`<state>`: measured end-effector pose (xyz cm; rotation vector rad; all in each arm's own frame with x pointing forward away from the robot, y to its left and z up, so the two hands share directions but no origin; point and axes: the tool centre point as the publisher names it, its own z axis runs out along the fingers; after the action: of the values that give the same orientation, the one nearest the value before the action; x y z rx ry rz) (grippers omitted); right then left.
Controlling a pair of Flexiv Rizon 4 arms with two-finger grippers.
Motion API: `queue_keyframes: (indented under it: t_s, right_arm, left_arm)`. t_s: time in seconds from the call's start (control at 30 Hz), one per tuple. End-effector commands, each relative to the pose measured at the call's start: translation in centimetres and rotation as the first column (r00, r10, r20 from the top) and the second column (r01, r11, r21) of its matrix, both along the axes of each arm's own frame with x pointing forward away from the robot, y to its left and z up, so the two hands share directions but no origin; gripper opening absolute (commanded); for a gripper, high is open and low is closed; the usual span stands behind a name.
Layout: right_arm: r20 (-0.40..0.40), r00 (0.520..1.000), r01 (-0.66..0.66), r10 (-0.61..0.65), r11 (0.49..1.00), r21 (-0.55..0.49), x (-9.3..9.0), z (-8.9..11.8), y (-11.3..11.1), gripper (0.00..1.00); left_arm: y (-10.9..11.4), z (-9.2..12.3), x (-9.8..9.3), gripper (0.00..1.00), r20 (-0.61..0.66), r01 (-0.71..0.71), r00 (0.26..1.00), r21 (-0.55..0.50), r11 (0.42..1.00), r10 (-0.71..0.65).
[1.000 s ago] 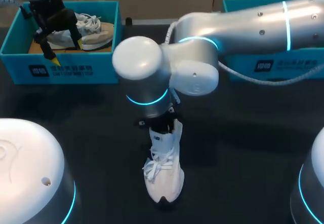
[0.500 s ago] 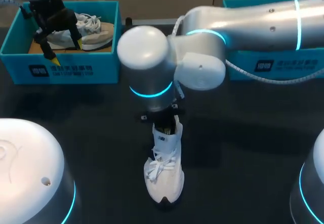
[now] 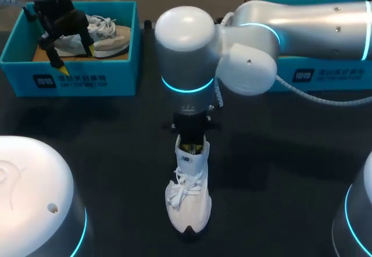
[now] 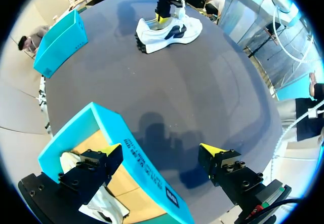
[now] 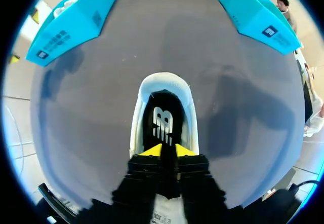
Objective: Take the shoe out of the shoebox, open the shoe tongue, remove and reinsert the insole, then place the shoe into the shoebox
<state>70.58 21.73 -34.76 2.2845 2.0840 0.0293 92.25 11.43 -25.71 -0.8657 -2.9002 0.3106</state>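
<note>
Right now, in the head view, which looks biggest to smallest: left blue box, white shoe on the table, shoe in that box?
1. Left blue box.
2. White shoe on the table.
3. Shoe in the box, but unsure: it is farther away and partly hidden, so it may only look smaller.

— What sits on the dark table (image 3: 279, 170)?
— A white shoe (image 3: 189, 202) stands on its sole at lower centre, toe toward the bottom edge.
— Anything else?
— A teal shoebox (image 3: 75, 79) at upper left, and a second teal box (image 3: 325, 74) at upper right. Both are well apart from the shoe.
</note>
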Motion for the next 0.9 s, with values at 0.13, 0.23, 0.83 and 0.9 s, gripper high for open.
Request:
queue_keyframes:
  t_s: [0.13,0.23,0.83,0.9]
  right_arm:
    - [-0.012,0.982,0.188,-0.188,0.982,0.010,-0.9,-0.6,0.7,0.50]
    - [-0.017,0.980,0.197,-0.197,0.980,0.009,-1.6,-0.4,1.1,1.00]
    - [-0.005,0.972,0.234,-0.234,0.972,-0.022,-3.4,0.9,2.2,1.00]
    - [-0.002,0.971,0.241,-0.241,0.970,-0.027,-3.4,1.0,2.1,1.00]
  left_arm:
    - [0.0,0.0,0.1,1.00,-0.002,0.002,1.000,0.003,1.000,-0.002]
    - [0.0,0.0,0.1,1.00,-0.002,0.002,1.000,0.003,1.000,-0.002]
    - [0.0,0.0,0.1,1.00,-0.002,0.002,1.000,0.003,1.000,-0.002]
    - [0.0,0.0,0.1,1.00,-0.002,0.002,1.000,0.003,1.000,-0.002]
